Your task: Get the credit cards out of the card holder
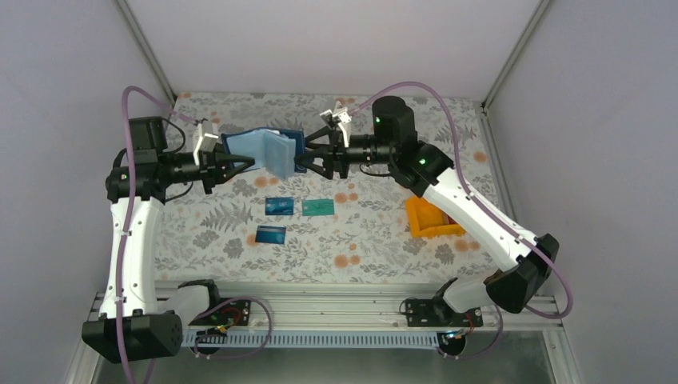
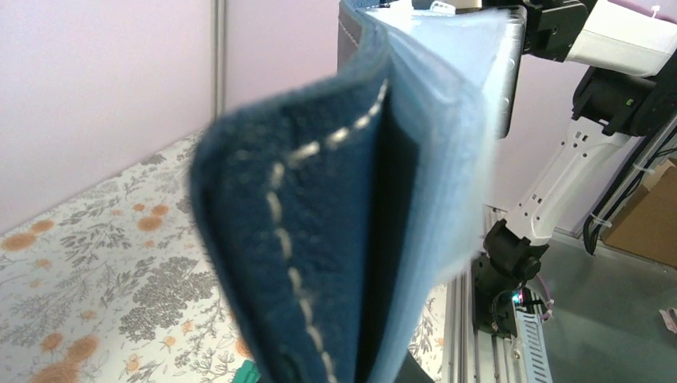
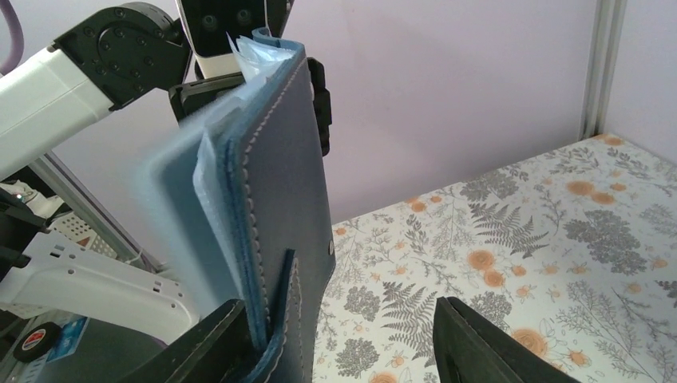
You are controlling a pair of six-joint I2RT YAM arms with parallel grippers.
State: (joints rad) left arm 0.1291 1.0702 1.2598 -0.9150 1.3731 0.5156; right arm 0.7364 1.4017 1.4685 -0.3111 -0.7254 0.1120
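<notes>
Hanging card holder (image 1: 272,154) between both jaws.

— Surface?
— Table (image 1: 384,240), with a floral-patterned cover.
— What lies on it?
— Far blue card (image 1: 280,206). Teal-green card (image 1: 318,207) just to its right. Near blue card (image 1: 271,234) toward the arm bases. Orange bin (image 1: 432,218) well apart, at the right.

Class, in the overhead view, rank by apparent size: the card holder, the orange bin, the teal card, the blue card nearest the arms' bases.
1. card holder, though held up nearer the camera.
2. orange bin.
3. teal card and blue card nearest the arms' bases: alike, not ranked.
</notes>
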